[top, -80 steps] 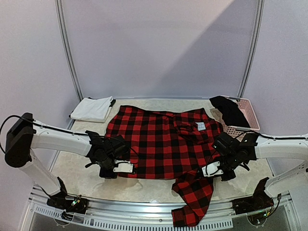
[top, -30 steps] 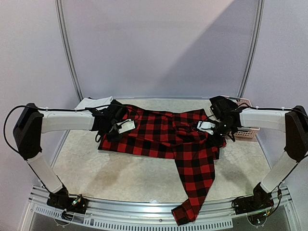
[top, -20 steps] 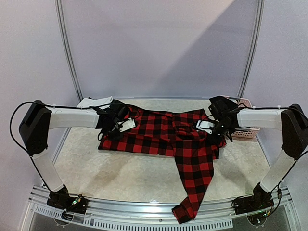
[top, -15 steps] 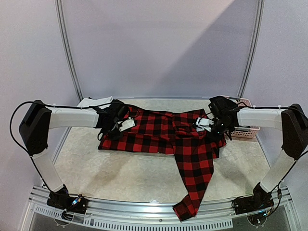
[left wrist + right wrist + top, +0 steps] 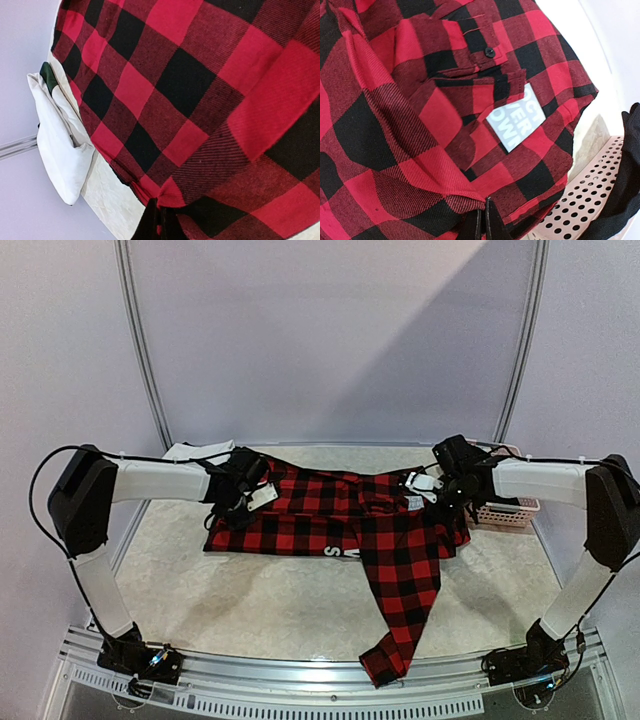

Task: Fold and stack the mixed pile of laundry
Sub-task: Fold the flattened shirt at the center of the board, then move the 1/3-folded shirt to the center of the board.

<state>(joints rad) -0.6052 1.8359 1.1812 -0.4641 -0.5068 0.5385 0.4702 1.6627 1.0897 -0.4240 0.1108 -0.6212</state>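
Note:
The red-and-black checked flannel shirt [image 5: 340, 525] lies across the back half of the table, folded over on itself, with one sleeve [image 5: 400, 620] trailing to the front edge. My left gripper [image 5: 262, 498] is shut on the shirt's left edge [image 5: 165, 197], the cloth bunched at the fingertips [image 5: 150, 222]. My right gripper [image 5: 420, 483] is shut on the shirt's right edge [image 5: 470, 192], near its white label [image 5: 517, 122]. A folded white cloth [image 5: 192, 452] with a dark green piece [image 5: 48, 75] beside it lies at the back left. A black garment [image 5: 625, 195] hangs over the basket.
A pink perforated basket [image 5: 505, 512] stands at the back right, just beyond the right gripper, and shows close by in the right wrist view [image 5: 580, 210]. The pale table top [image 5: 250, 600] shows in front of the shirt. The sleeve's cuff reaches the table's front rail [image 5: 300, 695].
Both grippers have carried the shirt's near edge up and toward the back, folding it over. The hanging sleeve slid back with it. In the last second they crept slightly farther back.

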